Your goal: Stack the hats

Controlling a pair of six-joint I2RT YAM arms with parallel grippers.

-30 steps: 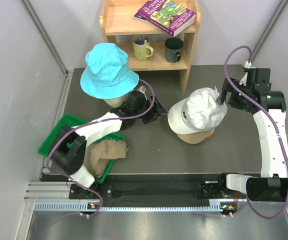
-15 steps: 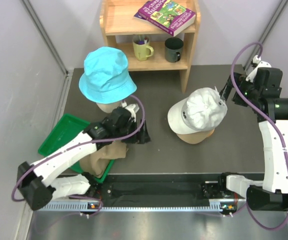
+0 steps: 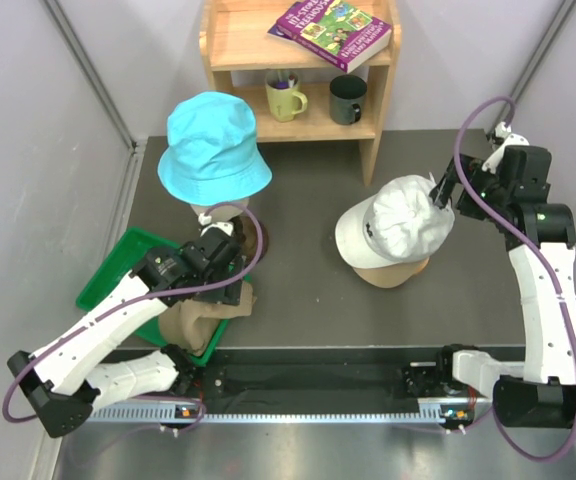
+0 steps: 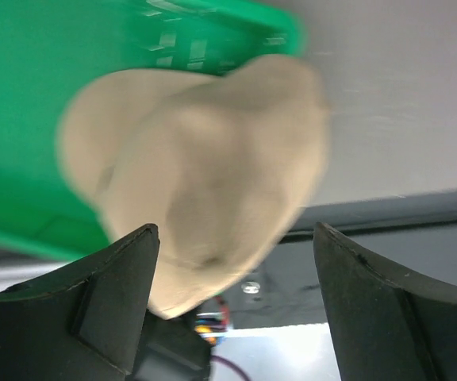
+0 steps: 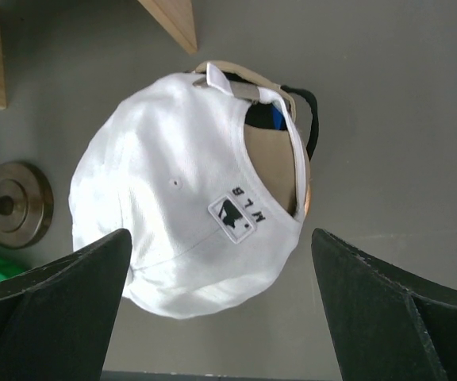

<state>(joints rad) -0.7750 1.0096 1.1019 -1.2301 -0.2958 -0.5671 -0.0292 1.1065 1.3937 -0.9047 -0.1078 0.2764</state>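
Left gripper (image 4: 232, 262): jaws spread wide, nothing between fingers, poised over tan cap (image 4: 205, 159).
Tan cap: slumped over near edge of green tray (image 3: 118, 265), at table's (image 3: 308, 290) left front; blurred in wrist view.
Right gripper (image 5: 220, 254): jaws likewise wide, empty, hanging just beside white cap (image 5: 173, 175), not touching it.
White cap: tops pile at table's right; tan, black and blue edges visible beneath at strap opening.
Cyan bucket hat (image 3: 215, 143): raised at rear left, before wooden shelf (image 3: 368, 140).
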